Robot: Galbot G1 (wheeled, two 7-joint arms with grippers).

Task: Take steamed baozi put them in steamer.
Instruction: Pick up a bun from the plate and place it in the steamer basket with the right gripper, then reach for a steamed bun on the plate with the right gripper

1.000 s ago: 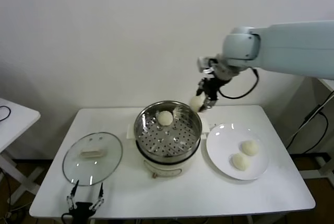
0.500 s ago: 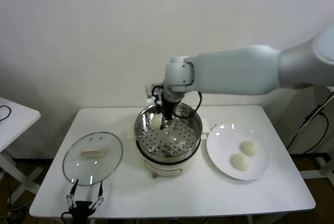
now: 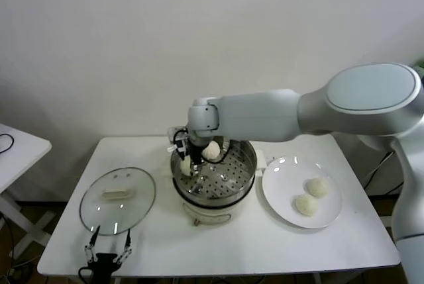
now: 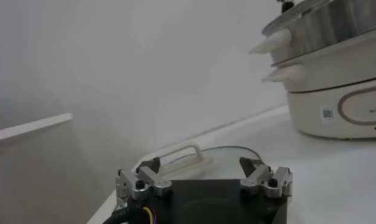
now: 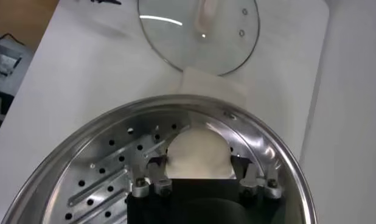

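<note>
The steamer (image 3: 233, 187), a shiny perforated basket on a cream pot base, stands mid-table. One steamed baozi (image 3: 211, 150) lies at its back. My right gripper (image 3: 187, 160) reaches down into the basket's left side, open. A second baozi (image 5: 197, 149) rests on the perforated floor against the wall, between the spread fingers of the right gripper (image 5: 198, 162). Two more baozi (image 3: 317, 187) (image 3: 305, 204) lie on the white plate (image 3: 278, 194). My left gripper (image 3: 106, 252) waits open at the table's front left edge, holding nothing.
The glass lid (image 3: 118, 199) with its cream handle lies flat left of the steamer, just beyond the left gripper (image 4: 203, 176). In the left wrist view the steamer (image 4: 334, 36) stands farther off. A low side table (image 3: 16, 151) stands at far left.
The right arm swung from behind the steamer leftward and down into the basket with a baozi. Its jaws have spread, and the baozi now rests on the basket floor. Left arm unmoved.
</note>
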